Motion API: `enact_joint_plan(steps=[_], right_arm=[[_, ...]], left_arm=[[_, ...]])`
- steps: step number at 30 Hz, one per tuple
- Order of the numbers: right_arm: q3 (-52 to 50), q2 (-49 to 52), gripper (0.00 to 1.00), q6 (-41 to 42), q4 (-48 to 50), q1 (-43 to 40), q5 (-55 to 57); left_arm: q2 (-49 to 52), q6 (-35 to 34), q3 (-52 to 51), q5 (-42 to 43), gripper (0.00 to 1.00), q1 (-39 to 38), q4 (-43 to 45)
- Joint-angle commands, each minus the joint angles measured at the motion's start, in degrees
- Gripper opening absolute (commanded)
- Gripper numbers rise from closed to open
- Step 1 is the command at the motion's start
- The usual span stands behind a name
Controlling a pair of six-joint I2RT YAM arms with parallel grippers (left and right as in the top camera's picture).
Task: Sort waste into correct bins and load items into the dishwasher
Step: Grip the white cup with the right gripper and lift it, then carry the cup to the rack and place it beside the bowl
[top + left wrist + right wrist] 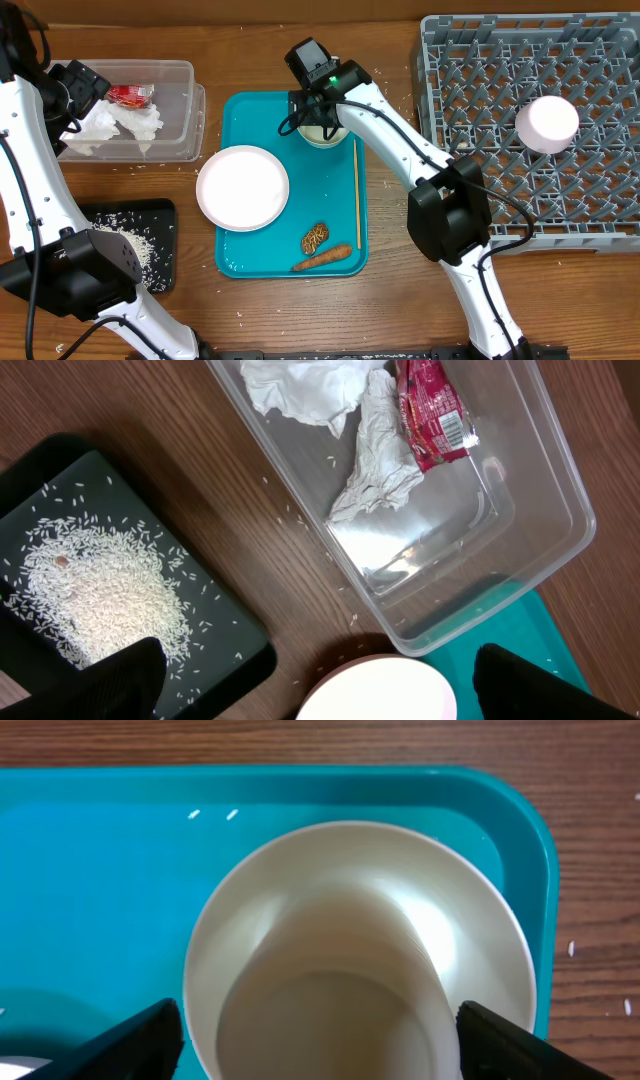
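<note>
Wooden table [390, 320], mid-cleanup: the right end effector [320, 1045] hangs over the far end of the teal serving tray [240, 120], its fingers apart on either side of a small white cup [350, 980] and not visibly clamped on it. The step in hand appears to be picking up that cup for the grey dish rack [480, 60] to the right, where one white dish [547, 123] sits among the pegs.

The left end effector [318, 685] hovers by the clear tub [540, 550], its fingers spread wide with nothing between them. In the tub lie the crumpled napkin [300, 385] and the red wrapper [432, 410]. Loose rice [95, 590] is heaped on the black tray [230, 640] nearby, with stray grains on the wood.

On the teal tray, the large plate [242, 187] overhangs the left edge, and the biscuit [315, 238] and the carrot stick [322, 259] lie at the near end, unsorted.

Next, by the look of it, the right fingers must close squarely on the cup's wall, lift it straight clear of the tray, then carry it right and seat it between pegs without knocking the dish in the rack.
</note>
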Motion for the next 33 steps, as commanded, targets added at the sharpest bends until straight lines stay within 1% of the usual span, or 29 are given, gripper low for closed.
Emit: enact_joint_plan(steps=[1, 3, 4, 8, 12, 14, 16, 21, 26, 33], right_arm=[[0.3, 1.2, 0.86, 0.5, -0.2, 0.1, 0.2], [0.3, 1.1, 0.83, 0.5, -0.4, 0.1, 0.2], [0.3, 1.1, 0.76, 0.5, -0.7, 0.1, 0.2], [1.1, 0.9, 0.64, 0.5, -1.6, -0.3, 0.2], [1.5, 0.0, 0.63, 0.5, -2.2, -0.9, 0.2], [2.7, -1.4, 0.61, 0.5, -3.3, -1.6, 0.2], [4.6, -2.5, 0.59, 0.5, -4.9, -2.6, 0.2], [11.1, -6.2, 0.59, 0.5, -9.7, -6.5, 0.2], [16.4, -11.6, 0.59, 0.3, -14.1, -13.1, 0.2], [17.7, -19.4, 0.59, -0.2, -17.8, -27.7, 0.2]], left_arm=[[-0.2, -0.9, 0.7, 0.2, 1.0, 0.0, 0.1], [-0.2, -0.9, 0.7, 0.2, 1.0, 0.0, 0.1], [-0.2, -0.9, 0.7, 0.2, 1.0, 0.0, 0.1], [-0.2, -0.9, 0.7, 0.2, 1.0, 0.0, 0.1], [-0.2, -0.9, 0.7, 0.3, 1.0, 0.0, 0.1], [-0.2, -0.9, 0.7, 0.2, 1.0, 0.0, 0.1], [-0.2, -0.9, 0.7, 0.2, 1.0, 0.0, 0.1], [-0.2, -0.9, 0.7, 0.2, 1.0, 0.0, 0.1], [-0.2, -0.9, 0.7, 0.2, 1.0, 0.0, 0.1], [-0.2, -0.9, 0.7, 0.2, 1.0, 0.0, 0.1]])
